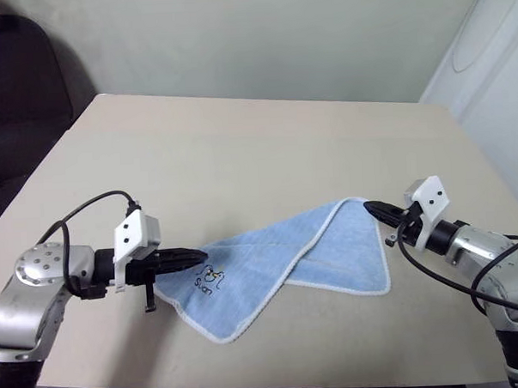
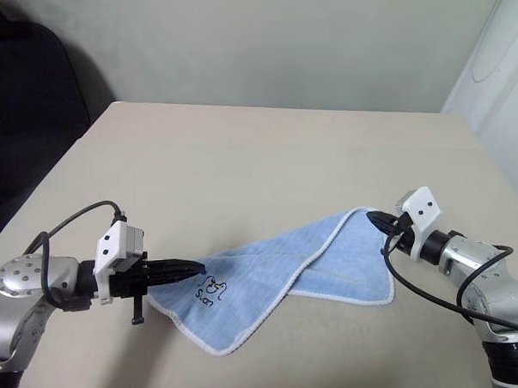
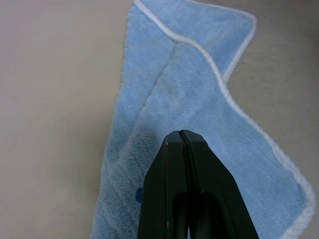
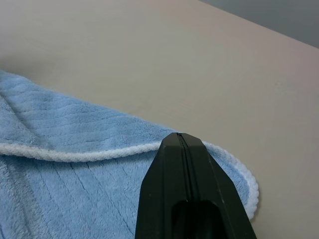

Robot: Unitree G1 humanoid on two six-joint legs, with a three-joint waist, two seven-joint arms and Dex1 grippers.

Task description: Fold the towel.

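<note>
The left gripper (image 1: 200,257) reaches nearly level rightward, fingers pressed together over the left end of the towel (image 1: 279,266), which lies folded on the table (image 1: 240,152), while the right gripper (image 1: 369,207), likewise closed, points leftward at its far right corner

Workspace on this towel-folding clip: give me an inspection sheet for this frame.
Surface: beige table, bare apart from the towel.
Job's things: light-blue towel lies loosely folded, one flap overlapping; embroidered figure faces up.
Clutter: nothing seen.
Grippers: left claw shut, over the towel's corner; right claw shut, at the opposite corner.
Cables: black leads loop along both wrists.
Surroundings: pale wall; dark chair at far left.
</note>
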